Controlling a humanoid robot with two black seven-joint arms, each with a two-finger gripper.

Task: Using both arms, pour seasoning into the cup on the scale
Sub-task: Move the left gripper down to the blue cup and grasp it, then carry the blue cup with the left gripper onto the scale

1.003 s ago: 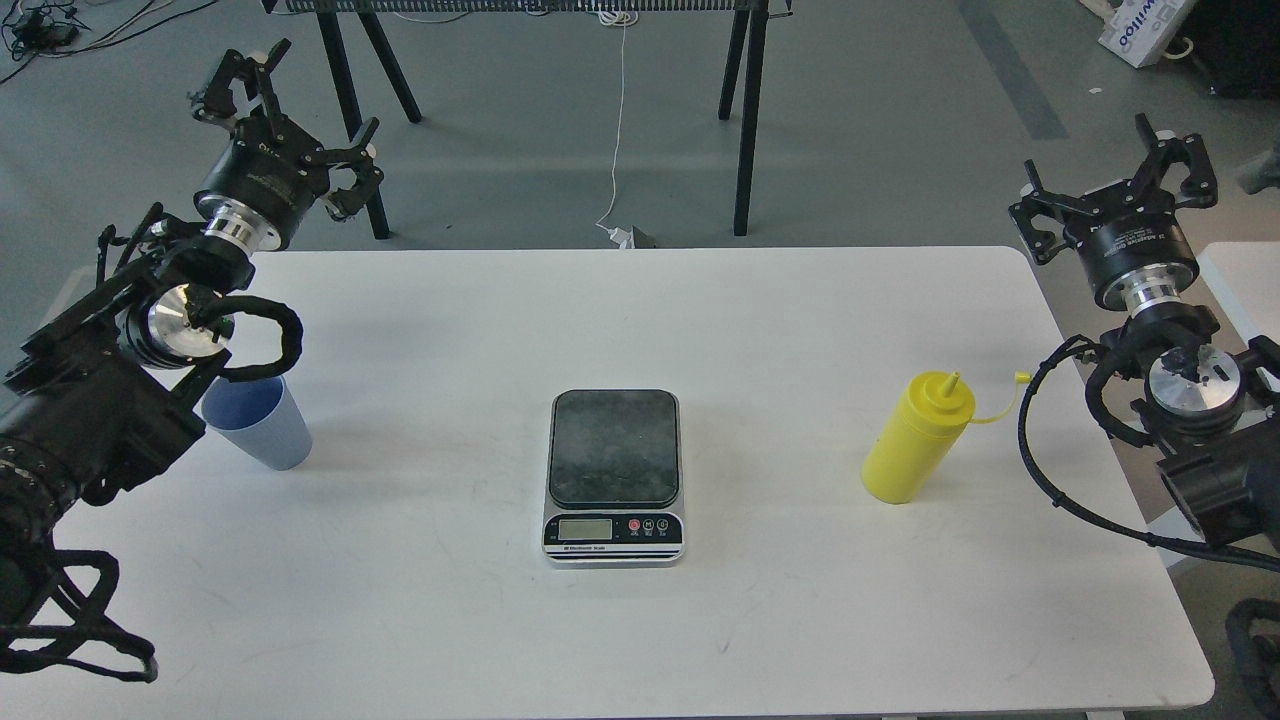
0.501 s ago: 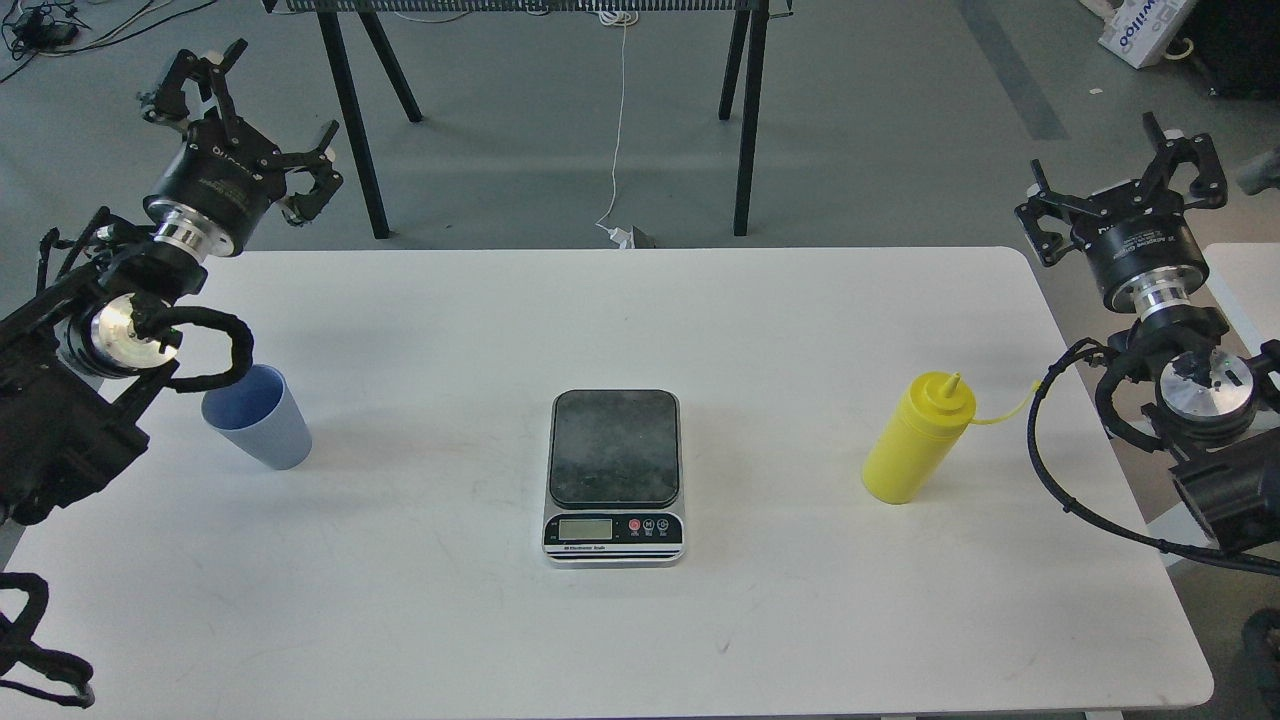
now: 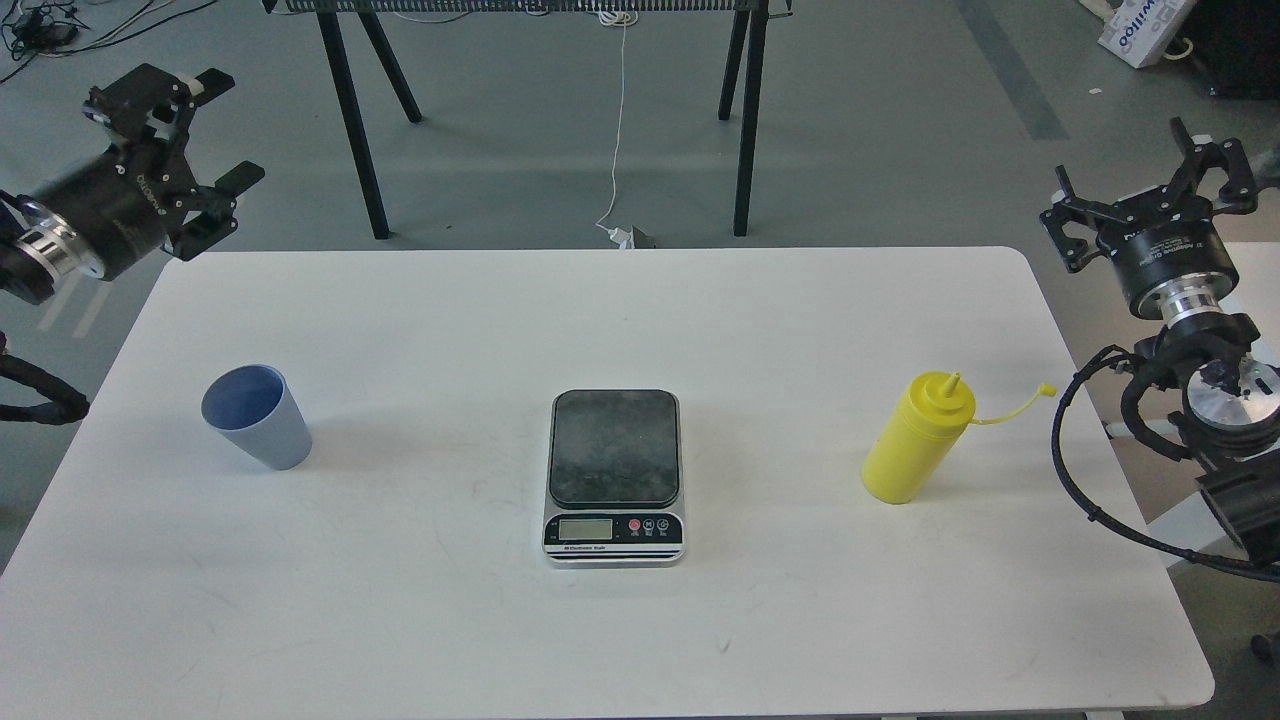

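The light blue cup stands upright on the left of the white table. The scale lies in the middle with nothing on its dark plate. The yellow seasoning bottle stands on the right, its tethered cap hanging off to the right. My left gripper is open and empty, off the table's far left corner, well behind the cup. My right gripper is open and empty, beyond the table's right edge, behind and right of the bottle.
Black trestle legs stand on the grey floor behind the table, with a white cable hanging between them. A cardboard box lies at the far right. My right arm's cable loop hangs near the table's right edge.
My left arm has swung out to the left, uncovering the cup fully. My right arm has shifted slightly to the right. Cup, scale and bottle have not moved.
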